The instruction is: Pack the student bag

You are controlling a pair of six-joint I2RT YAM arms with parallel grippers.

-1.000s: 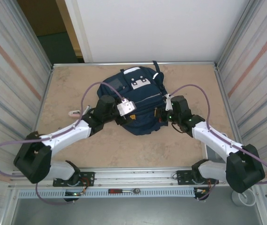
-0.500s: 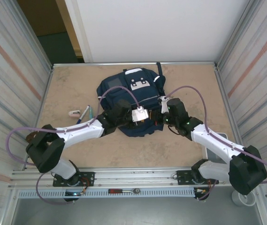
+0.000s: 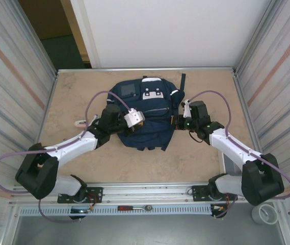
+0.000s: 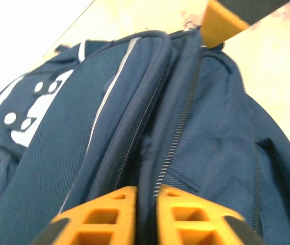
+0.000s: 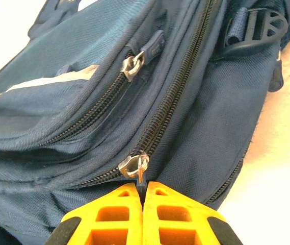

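- table point(image 3: 73, 92) — tan top; navy student bag point(image 3: 150, 109) lies flat mid-table, white patch toward the far edge
- left gripper point(image 4: 146, 196) — jaws nearly together, pinching a fold of bag fabric beside a zip seam
- right gripper point(image 5: 142, 190) — jaws closed tight on the zipper pull point(image 5: 137, 167) at the bag's right side

The beige marbled table point(image 3: 73, 92) carries the navy student bag point(image 3: 150, 109) at its centre; a small pale item point(image 3: 78, 123) lies to the left.
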